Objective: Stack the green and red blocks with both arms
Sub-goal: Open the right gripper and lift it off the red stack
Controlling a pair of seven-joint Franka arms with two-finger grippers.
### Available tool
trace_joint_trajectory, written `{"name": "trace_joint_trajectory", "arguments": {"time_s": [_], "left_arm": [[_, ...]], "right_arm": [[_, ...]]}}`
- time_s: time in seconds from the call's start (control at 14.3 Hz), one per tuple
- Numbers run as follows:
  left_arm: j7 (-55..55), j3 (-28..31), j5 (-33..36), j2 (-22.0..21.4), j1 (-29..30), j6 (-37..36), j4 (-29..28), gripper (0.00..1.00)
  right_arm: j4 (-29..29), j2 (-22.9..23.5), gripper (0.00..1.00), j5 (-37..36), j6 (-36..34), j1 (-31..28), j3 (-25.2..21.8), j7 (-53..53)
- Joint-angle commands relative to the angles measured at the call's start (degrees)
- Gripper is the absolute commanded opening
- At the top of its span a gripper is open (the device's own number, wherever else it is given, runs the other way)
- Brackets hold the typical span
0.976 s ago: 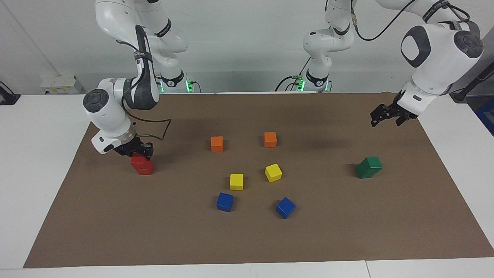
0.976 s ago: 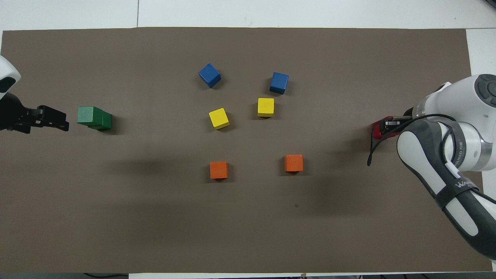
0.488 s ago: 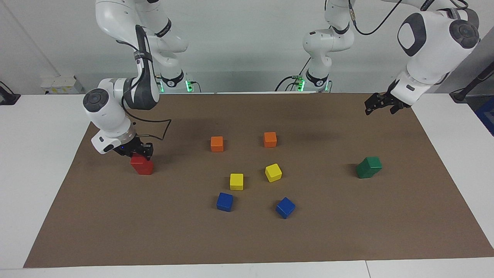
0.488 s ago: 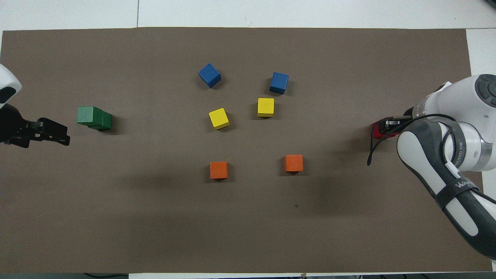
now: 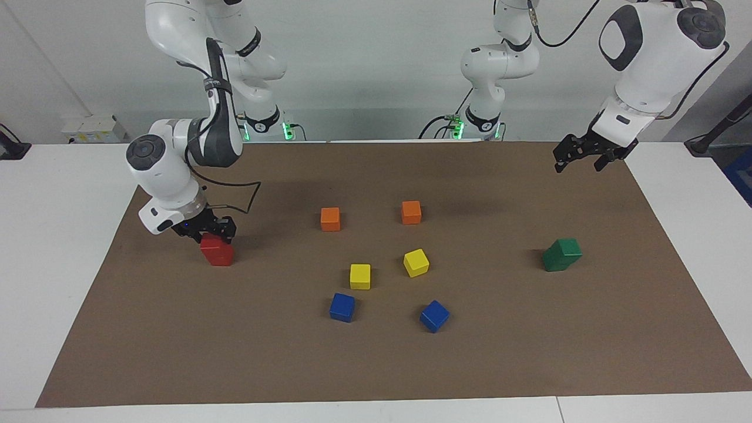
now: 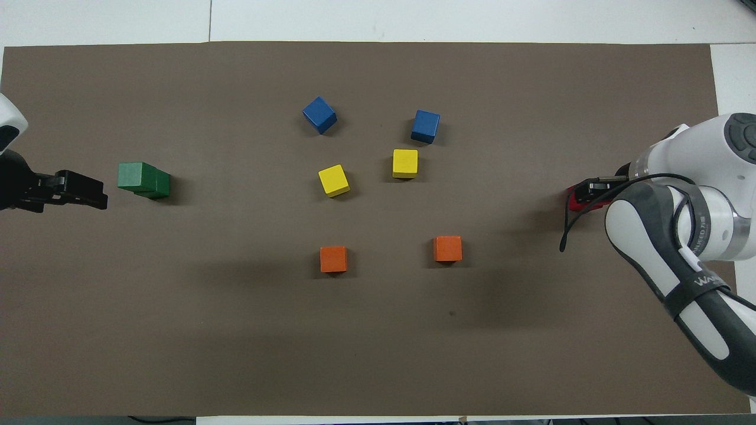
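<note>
Two green blocks (image 5: 561,254) (image 6: 143,179) stand stacked toward the left arm's end of the mat, the upper one shifted off-centre on the lower. My left gripper (image 5: 577,166) (image 6: 97,198) hangs open and empty, high over the left arm's end of the mat and well apart from the green stack. Two red blocks (image 5: 217,252) are stacked toward the right arm's end. My right gripper (image 5: 212,232) (image 6: 596,190) sits down on the top red block. In the overhead view it hides all but a sliver of red (image 6: 573,199).
Two orange cubes (image 5: 330,218) (image 5: 411,212), two yellow cubes (image 5: 360,276) (image 5: 416,262) and two blue cubes (image 5: 342,307) (image 5: 434,316) lie loose in the middle of the brown mat (image 5: 529,352). White table surrounds the mat.
My left gripper has risen a little and shifted slightly. My right gripper has stayed at the top red block, and both stacks stand where they were.
</note>
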Motion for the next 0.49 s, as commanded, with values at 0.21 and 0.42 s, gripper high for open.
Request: {"name": "trace_joint_trajectory", "arguments": {"time_s": [0.21,0.42], "left_arm": [[-1.88,0.03,-1.58,1.53,-0.41,1.43,-0.28,1.00],[-1.62,-1.10,-1.41,1.53,-1.02,1.69,-0.02,1.00]], "right_arm": [[3.44,0.87,1.00,0.18,-0.15,-1.12,0.53,0.24],[9.05,0.87,1.00,0.71,-2.86,-0.86,0.62,0.42]]}}
